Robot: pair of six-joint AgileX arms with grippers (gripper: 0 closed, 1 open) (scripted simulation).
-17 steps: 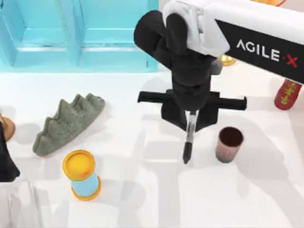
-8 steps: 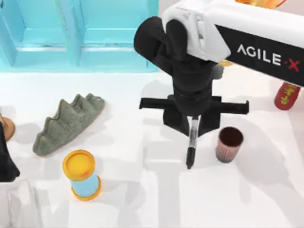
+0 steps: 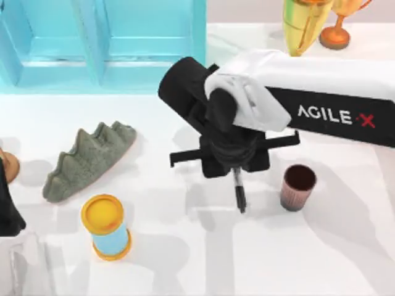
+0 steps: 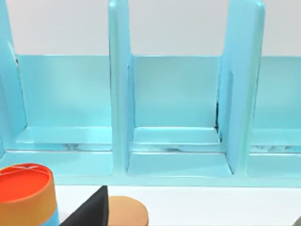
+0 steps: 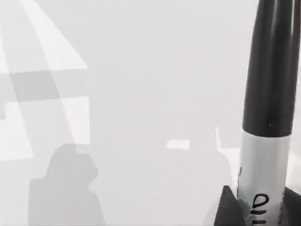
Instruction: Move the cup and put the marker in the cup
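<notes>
The marker (image 3: 239, 194) is a slim black pen with a white printed band, hanging tip-down over the middle of the table. My right gripper (image 3: 236, 174) is shut on its upper part. The right wrist view shows the marker (image 5: 270, 89) close up above bare white table. The cup (image 3: 299, 187), a ribbed pinkish-brown tumbler with a dark inside, stands upright just right of the marker and apart from it. My left arm (image 3: 7, 209) is parked at the table's left edge.
A blue shelf unit (image 3: 102, 43) spans the back left. A grey-green spiked object (image 3: 89, 160) and a blue cylinder with yellow ends (image 3: 106, 227) lie front left. A gold trophy (image 3: 302, 18) and an orange goblet (image 3: 336, 34) stand at the back right.
My right arm has shifted toward the table's front and turned its wrist, uncovering the trophies behind it. The marker stays gripped and now hangs more upright. The cup has not moved.
</notes>
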